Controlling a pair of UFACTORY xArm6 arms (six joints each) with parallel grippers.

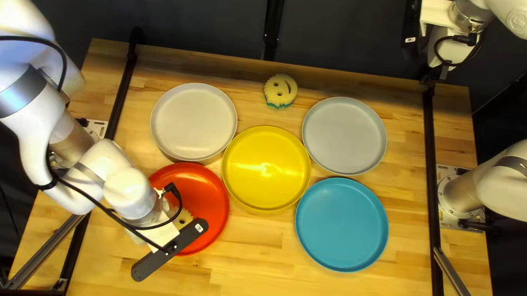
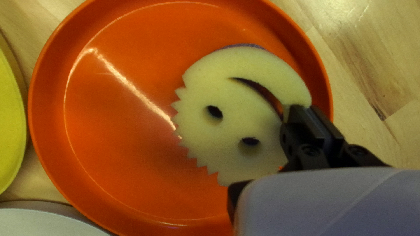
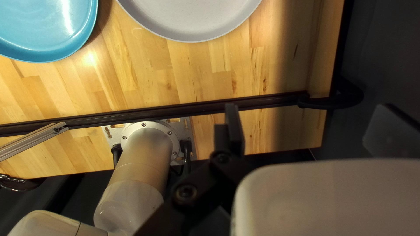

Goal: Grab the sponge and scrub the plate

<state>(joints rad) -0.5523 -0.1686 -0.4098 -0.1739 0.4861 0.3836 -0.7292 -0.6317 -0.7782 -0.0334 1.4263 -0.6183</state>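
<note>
Two claws: left claw (image 2: 295, 114) is clamped on the edge of the sponge (image 2: 229, 121); right claw (image 1: 434, 48) stands apart, high over the 1 o'clock corner of the table (image 1: 248, 290).
Sponge: inside the orange plate (image 2: 98, 137), off to one side.
Orange plate: at 8 o'clock from the yellow plate (image 1: 266, 166).
Second sponge (image 1: 280, 90): at 12 o'clock from the yellow plate.
</note>
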